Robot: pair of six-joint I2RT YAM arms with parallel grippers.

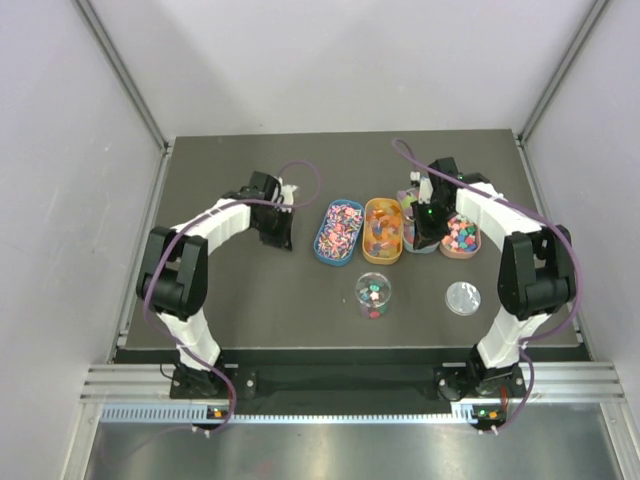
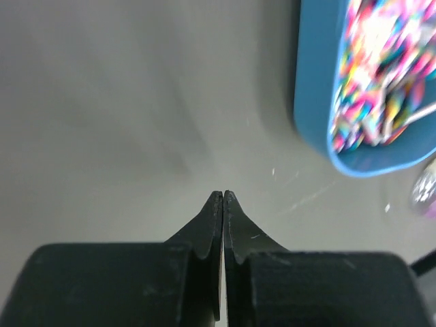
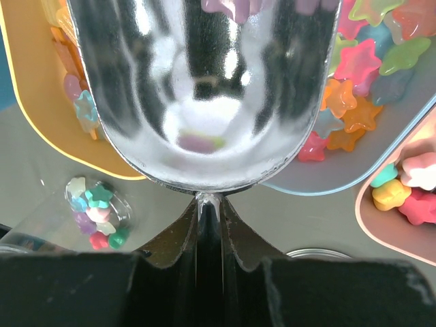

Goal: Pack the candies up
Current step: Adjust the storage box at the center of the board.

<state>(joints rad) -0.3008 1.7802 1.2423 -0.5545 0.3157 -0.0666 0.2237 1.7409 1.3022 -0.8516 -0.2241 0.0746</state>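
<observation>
Candies fill four oval trays in a row: sprinkles in the blue tray (image 1: 322, 243), gummies in the orange tray (image 1: 367, 240), star pieces (image 3: 354, 68) in a pale blue tray (image 3: 340, 178), and chunky pieces in the pink tray (image 1: 476, 243). A clear cup (image 1: 373, 296) in front of the trays holds a few candies (image 3: 97, 211). My right gripper (image 3: 210, 201) is shut on the handle of a metal scoop (image 3: 204, 88), whose bowl hangs over the orange and pale blue trays. My left gripper (image 2: 223, 194) is shut with nothing in it, over bare table left of the blue tray (image 2: 317, 102).
A clear round lid (image 1: 462, 297) lies on the dark table (image 1: 250, 290) right of the cup, and its rim (image 3: 320, 253) shows under my right gripper. White walls stand around the table on three sides.
</observation>
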